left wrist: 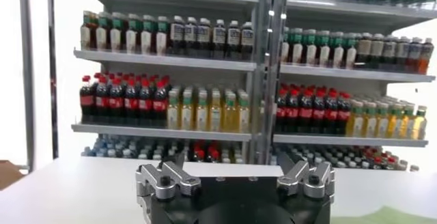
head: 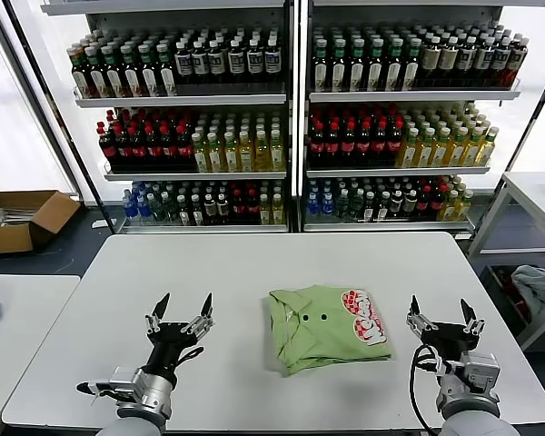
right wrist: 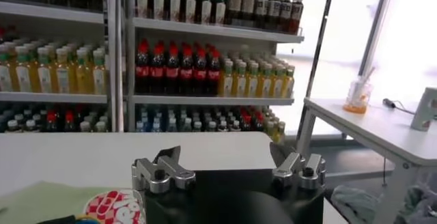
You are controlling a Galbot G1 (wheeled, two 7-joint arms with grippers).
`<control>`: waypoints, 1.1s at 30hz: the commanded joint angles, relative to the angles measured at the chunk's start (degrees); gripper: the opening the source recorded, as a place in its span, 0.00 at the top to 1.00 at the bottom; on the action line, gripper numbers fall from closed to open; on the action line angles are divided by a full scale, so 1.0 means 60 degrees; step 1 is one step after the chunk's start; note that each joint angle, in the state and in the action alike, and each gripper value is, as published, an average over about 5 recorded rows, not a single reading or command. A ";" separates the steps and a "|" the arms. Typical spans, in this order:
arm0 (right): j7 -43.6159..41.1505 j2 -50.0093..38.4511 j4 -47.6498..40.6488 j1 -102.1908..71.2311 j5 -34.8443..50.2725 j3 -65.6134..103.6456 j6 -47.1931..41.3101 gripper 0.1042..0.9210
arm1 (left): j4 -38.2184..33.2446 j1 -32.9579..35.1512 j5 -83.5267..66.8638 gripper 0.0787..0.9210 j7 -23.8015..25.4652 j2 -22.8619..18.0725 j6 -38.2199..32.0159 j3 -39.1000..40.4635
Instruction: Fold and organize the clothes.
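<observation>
**Folded shirt between two raised end effectors**

The light green shirt is seen folded on the white tabletop, its red-and-white patch facing up. The left end effector and the right end effector are held beside it, fingers apart, nothing gripped.

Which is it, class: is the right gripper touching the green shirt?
Apart. The head view shows bare table between the open right gripper and the folded shirt.

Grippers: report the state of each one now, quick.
Left gripper: open, holding nothing, left of the folded shirt.
Right gripper: open, holding nothing, right of the shirt.
</observation>
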 commanded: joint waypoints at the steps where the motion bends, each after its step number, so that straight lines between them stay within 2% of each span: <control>1: -0.0122 0.0081 -0.0257 0.0124 -0.0180 0.0136 0.0033 0.12 | -0.0018 0.0045 -0.0017 0.12 0.0047 0.0016 -0.0344 -0.0464; 7: -0.0107 0.0142 -0.0256 -0.0020 -0.0209 0.0166 0.0073 0.12 | 0.0085 -0.0053 -0.0157 0.12 0.0046 0.0089 -0.0346 -0.0499; 13: -0.0163 0.0153 -0.0184 -0.0058 -0.0229 0.0199 0.0060 0.12 | -0.0092 -0.0059 0.0223 0.12 0.0376 0.0125 -0.0040 -0.0561; 33: -0.0930 0.0090 0.0770 -0.0408 -0.0872 0.0292 -0.0106 0.12 | -0.0115 -0.0179 0.0147 0.12 0.0346 0.0172 -0.0150 -0.0222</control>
